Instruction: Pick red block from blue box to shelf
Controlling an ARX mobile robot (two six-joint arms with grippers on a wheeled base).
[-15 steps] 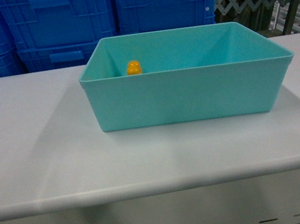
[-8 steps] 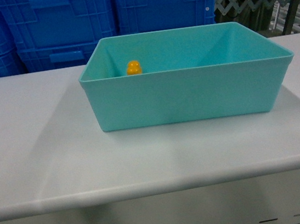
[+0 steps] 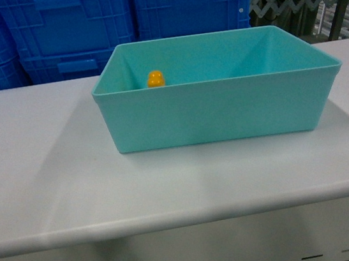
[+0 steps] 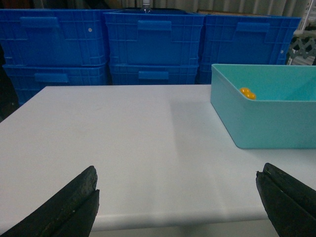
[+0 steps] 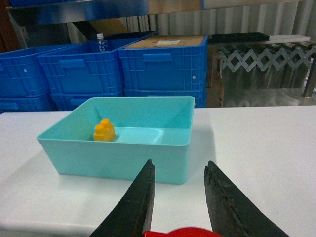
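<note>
Red block (image 5: 180, 232): only a glossy red sliver at the bottom edge of the right wrist view, low between the two dark fingers of the right pincer (image 5: 180, 197), whose jaws stand apart around it; contact, orientation and long axis cannot be told. Blue box (image 5: 118, 155) sits on the white bench (image 5: 256, 148) at centre frame, holding an orange brick (image 5: 104, 131) toward its left wall. Left pincer (image 4: 177, 202): jaws spread wide, empty, over bare bench.
</note>
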